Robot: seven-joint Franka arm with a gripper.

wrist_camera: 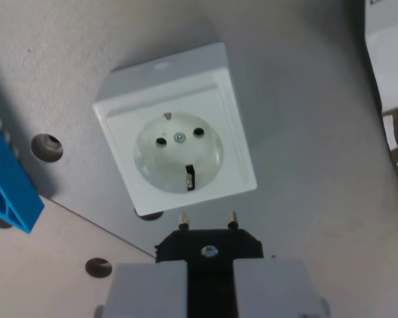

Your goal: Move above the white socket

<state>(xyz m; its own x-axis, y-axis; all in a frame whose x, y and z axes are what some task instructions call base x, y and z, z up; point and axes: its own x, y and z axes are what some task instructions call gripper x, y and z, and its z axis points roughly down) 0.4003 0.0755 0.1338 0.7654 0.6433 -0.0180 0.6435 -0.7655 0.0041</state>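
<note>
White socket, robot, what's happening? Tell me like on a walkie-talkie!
Claw shut on black plug, pins pointing at white socket. Socket just ahead of the pins, not touching. Nothing between them; blue part off at the wrist view's left.

Single wrist view, looking steeply down past the gripper (209, 275), close above the white socket (176, 129)

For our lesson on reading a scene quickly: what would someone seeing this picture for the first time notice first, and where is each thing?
The eye lands first on the white socket, tilted, in the middle of the grey surface. Just below it a black plug with two metal pins pointing at the socket sits clamped in the tool at the bottom edge. A bright blue plastic part cuts in at the wrist view's left.
</note>
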